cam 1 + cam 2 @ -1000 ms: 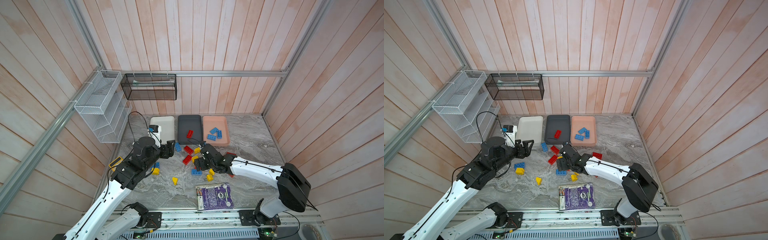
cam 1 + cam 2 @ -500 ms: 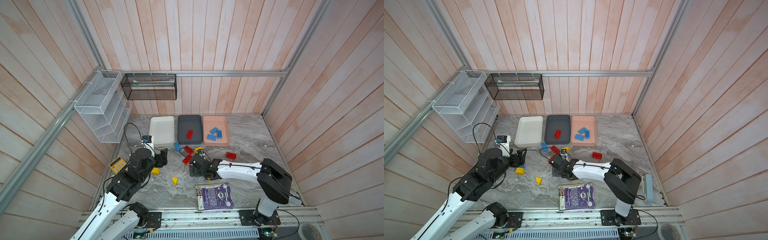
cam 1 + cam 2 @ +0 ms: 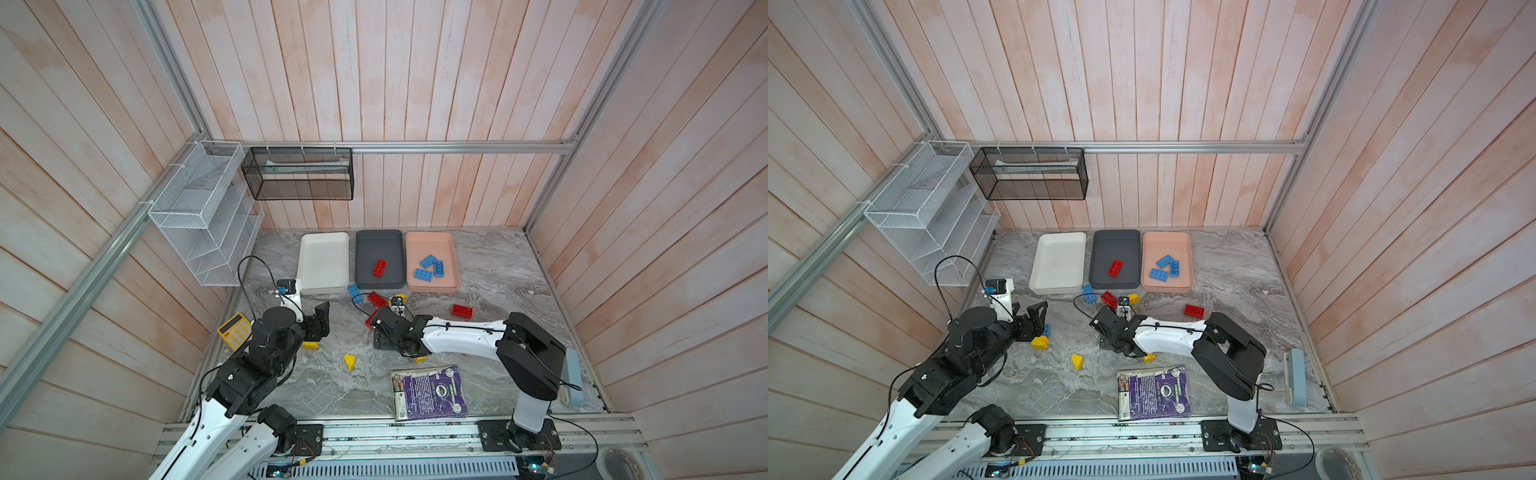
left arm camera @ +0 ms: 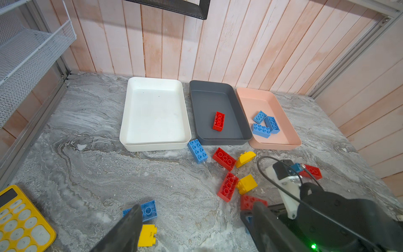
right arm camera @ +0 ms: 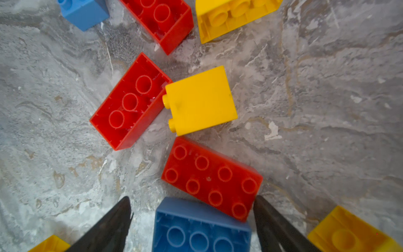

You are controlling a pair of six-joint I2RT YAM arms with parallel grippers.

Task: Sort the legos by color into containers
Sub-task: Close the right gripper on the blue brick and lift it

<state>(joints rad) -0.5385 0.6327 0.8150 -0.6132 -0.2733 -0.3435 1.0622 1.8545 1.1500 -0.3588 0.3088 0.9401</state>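
Blue lego (image 5: 200,227) sits between jaws of right gripper (image 5: 192,198), spread, not pinching; arm hides it in both top views. Left gripper (image 4: 197,206) spread, empty. Red lego (image 3: 380,268) in grey tray (image 3: 380,249), three blue legos (image 3: 430,268) in pink tray (image 3: 428,248). Book (image 3: 430,392) cover text too small to read.

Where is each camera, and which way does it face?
Both top views: high in front, looking down on the table; left arm and right arm show.
Left wrist: low, facing the trays; the open left tool and right arm show.
Right wrist: close, looking down; the right tool straddles a blue brick.
Shared, except right wrist: the red brick in the grey tray.
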